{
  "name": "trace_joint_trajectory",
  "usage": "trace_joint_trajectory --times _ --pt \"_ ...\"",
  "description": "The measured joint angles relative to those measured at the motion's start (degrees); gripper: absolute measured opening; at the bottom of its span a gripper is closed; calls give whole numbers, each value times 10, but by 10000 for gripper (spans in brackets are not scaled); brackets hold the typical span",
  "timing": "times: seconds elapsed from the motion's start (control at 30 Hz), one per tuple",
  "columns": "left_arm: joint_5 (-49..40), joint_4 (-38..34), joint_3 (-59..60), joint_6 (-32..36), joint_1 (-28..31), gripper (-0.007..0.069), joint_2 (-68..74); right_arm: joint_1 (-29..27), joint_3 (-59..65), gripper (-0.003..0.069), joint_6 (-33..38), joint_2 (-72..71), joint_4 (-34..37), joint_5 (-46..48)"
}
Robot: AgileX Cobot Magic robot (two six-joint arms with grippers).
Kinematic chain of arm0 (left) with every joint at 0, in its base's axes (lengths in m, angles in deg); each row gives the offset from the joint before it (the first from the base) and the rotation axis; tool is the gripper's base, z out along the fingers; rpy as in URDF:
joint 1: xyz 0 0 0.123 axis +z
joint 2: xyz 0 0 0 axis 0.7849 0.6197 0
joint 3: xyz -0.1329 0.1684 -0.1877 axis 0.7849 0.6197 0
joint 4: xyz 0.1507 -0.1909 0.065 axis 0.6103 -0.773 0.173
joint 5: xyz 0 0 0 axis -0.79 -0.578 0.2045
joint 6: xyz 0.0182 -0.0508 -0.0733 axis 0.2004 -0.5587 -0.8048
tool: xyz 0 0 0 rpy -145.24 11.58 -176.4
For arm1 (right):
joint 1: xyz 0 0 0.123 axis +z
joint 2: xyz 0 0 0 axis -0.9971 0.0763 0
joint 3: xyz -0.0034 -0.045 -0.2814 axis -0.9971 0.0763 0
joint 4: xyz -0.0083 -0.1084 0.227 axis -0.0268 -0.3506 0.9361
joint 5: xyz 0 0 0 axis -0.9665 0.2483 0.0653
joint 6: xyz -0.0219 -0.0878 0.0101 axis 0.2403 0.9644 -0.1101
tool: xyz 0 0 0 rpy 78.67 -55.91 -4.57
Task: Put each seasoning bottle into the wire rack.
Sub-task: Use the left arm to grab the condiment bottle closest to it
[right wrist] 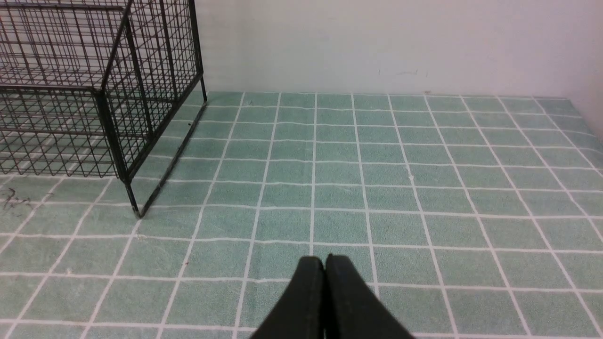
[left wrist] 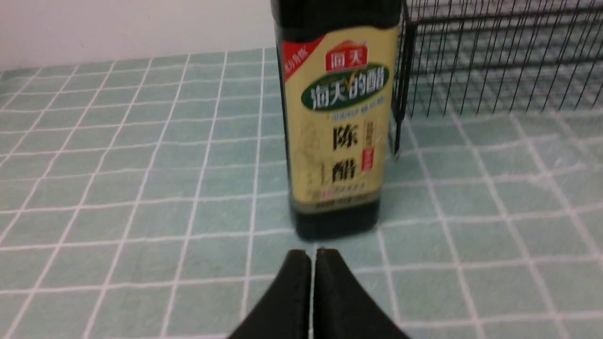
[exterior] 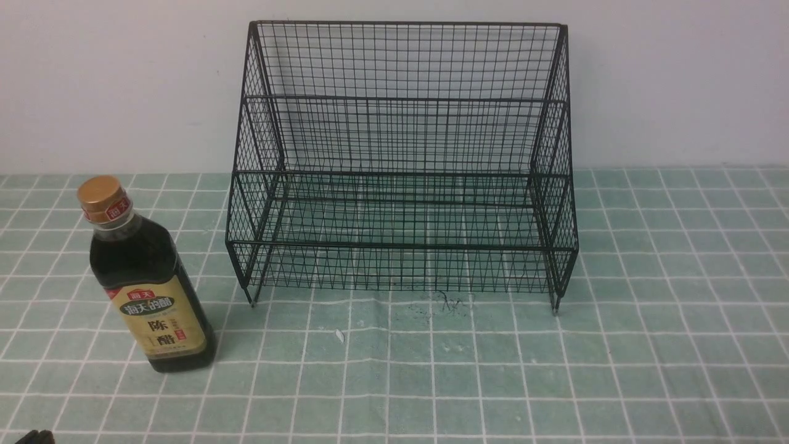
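A seasoning bottle (exterior: 148,283) of near-black liquid with a gold cap and tan-yellow label stands upright on the green checked cloth, left of the wire rack (exterior: 400,166). The black two-tier rack holds nothing. In the left wrist view the bottle (left wrist: 337,127) rises just beyond my left gripper (left wrist: 313,254), whose jaws are shut with nothing between them and a small gap to the bottle's base. The rack's corner (left wrist: 494,56) shows beside the bottle. My right gripper (right wrist: 325,260) is shut and empty over bare cloth, with the rack's end (right wrist: 94,94) off to one side.
A pale wall stands right behind the rack. A small white scrap (exterior: 339,335) and some dark specks (exterior: 447,303) lie on the cloth in front of the rack. A dark bit of the left arm (exterior: 34,437) peeks in at the bottom left corner.
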Motion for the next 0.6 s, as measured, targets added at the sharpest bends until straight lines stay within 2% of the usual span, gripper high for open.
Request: trace_joint_trajectory --times 0.17,0.2,0.23,0.27,0.33,0.37,0.43,0.53,0.6 --pt "113 -68 0 -30 0 -6 0 0 0 -15 0 0 0 0" --pt "163 -84 0 -32 0 -6 0 0 0 -15 0 0 0 0" --pt "169 -86 0 -32 0 -6 0 0 0 -15 0 0 0 0" --pt "224 -98 0 -33 0 -6 0 0 0 -15 0 0 0 0" --pt "261 -103 0 -34 0 -6 0 0 0 -15 0 0 0 0" --pt "319 -107 0 -34 0 -6 0 0 0 -15 0 0 0 0" --pt "374 -109 0 -34 0 -6 0 0 0 -15 0 0 0 0" --pt "413 -106 -1 -39 0 -6 10 0 0 -15 0 0 0 0" --pt "407 -97 -11 -49 0 0 36 0 0 -15 0 0 0 0"
